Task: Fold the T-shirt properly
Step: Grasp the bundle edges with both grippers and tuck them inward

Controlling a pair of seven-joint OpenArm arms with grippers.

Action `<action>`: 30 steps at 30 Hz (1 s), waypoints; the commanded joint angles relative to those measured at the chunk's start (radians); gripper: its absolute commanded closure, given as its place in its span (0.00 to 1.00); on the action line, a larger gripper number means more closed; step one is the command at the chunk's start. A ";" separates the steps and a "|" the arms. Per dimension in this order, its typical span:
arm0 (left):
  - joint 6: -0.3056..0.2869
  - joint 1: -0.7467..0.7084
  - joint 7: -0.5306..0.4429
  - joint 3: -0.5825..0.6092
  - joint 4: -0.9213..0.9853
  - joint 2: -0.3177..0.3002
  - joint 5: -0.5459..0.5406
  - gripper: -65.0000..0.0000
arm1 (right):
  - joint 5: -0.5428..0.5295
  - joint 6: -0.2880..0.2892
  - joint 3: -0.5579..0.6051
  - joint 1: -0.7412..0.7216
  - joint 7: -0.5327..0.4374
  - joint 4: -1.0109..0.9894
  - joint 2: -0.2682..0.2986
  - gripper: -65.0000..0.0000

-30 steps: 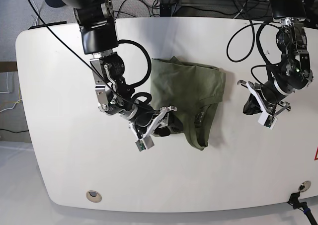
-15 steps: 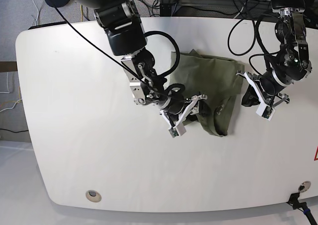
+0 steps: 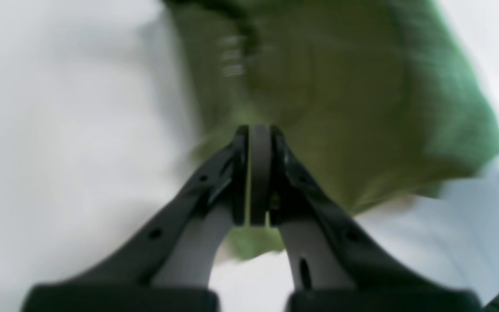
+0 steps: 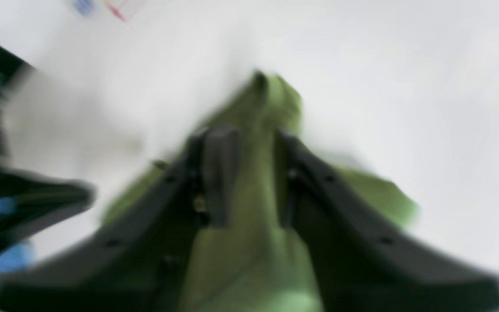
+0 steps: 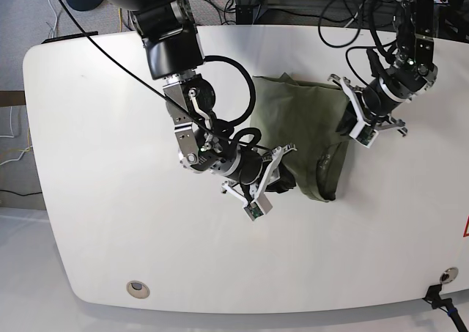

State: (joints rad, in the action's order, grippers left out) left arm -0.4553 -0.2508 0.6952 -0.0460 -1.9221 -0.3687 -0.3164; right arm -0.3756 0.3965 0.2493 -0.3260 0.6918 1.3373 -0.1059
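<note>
Two claws, left [image 5: 350, 127] and right [image 5: 275, 172], on crumpled T-shirt [image 5: 304, 123].

One T-shirt [image 5: 300, 130] lies on one white table [image 5: 95, 200]. Two arms reach over that table, each ending in one gripper: the left gripper [image 5: 350, 123] at the shirt's far-right edge, the right gripper [image 5: 272, 172] at its near-left edge.
</note>
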 commanded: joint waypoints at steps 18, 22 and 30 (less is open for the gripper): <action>-0.001 0.207 -0.121 0.041 0.399 0.112 0.282 1.00 | 0.206 0.009 -0.028 0.129 -0.357 -0.272 0.128 1.00; -0.001 0.361 -0.124 0.111 0.536 0.112 0.280 1.00 | 0.212 0.011 -0.138 0.236 -0.347 -0.135 0.142 1.00; -0.001 0.439 -0.125 0.182 0.382 0.115 0.274 1.00 | 0.206 0.008 -0.158 0.325 -0.192 0.212 0.171 1.00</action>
State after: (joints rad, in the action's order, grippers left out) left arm -0.4641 0.1627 0.5980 0.1417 -1.4689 -0.2481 -0.0341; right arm -0.1543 0.3969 0.0914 0.0231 0.4969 1.4796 0.0692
